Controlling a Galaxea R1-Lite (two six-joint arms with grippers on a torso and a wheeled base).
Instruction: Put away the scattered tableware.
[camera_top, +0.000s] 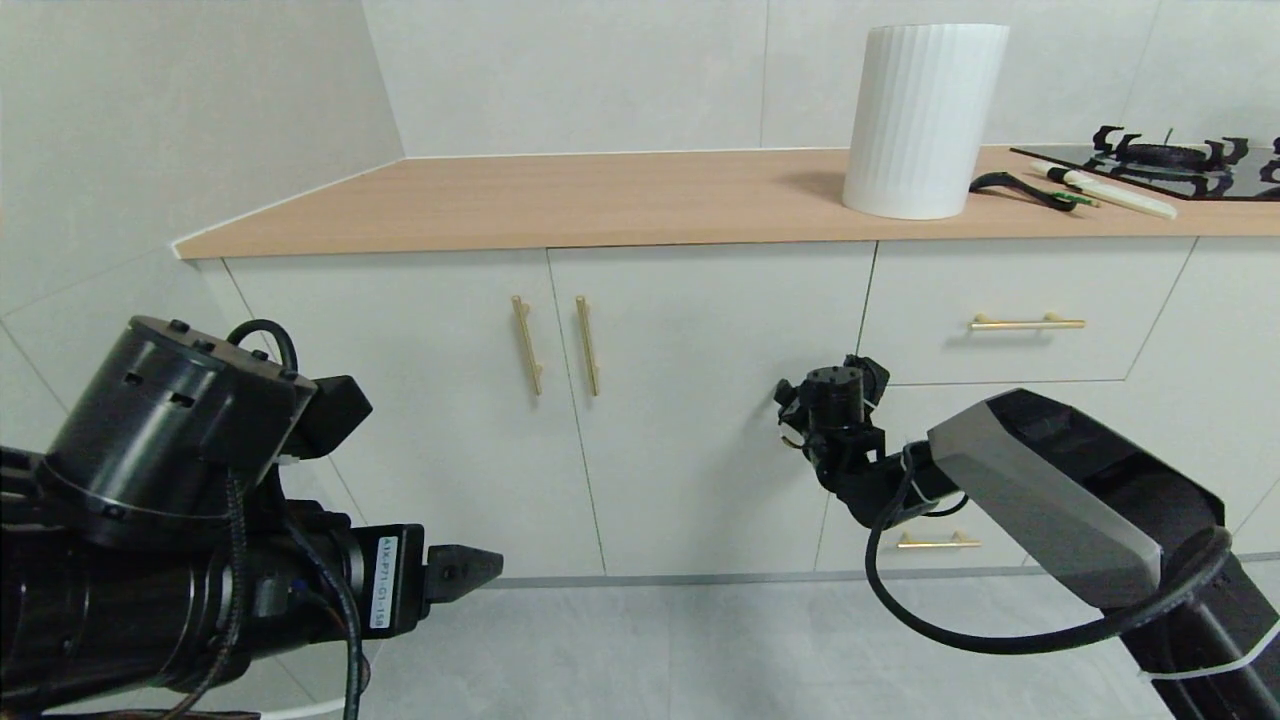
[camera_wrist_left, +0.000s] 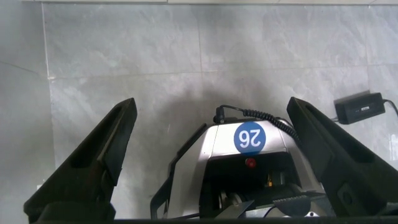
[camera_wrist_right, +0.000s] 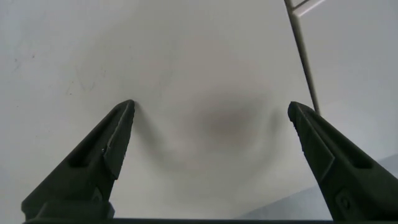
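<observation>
Left gripper (camera_wrist_left: 211, 102) hangs low over the floor tiles (camera_wrist_left: 124, 50), jaws wide and empty. Right gripper (camera_wrist_right: 211, 106) faces a cupboard door (camera_top: 700, 400), jaws also wide, holding nothing. Scattered utensils (camera_top: 1110, 192) lie on the wooden counter (camera_top: 550, 200), between a white ribbed pot (camera_top: 925, 120) and the hob (camera_top: 1170, 158).

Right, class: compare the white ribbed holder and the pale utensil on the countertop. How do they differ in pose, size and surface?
The white ribbed holder stands upright; the pale utensil lies flat. The holder is tall and wide; the utensil is slim. The holder is ribbed; the utensil looks smooth. Both are pale and on the wooden countertop.
</observation>
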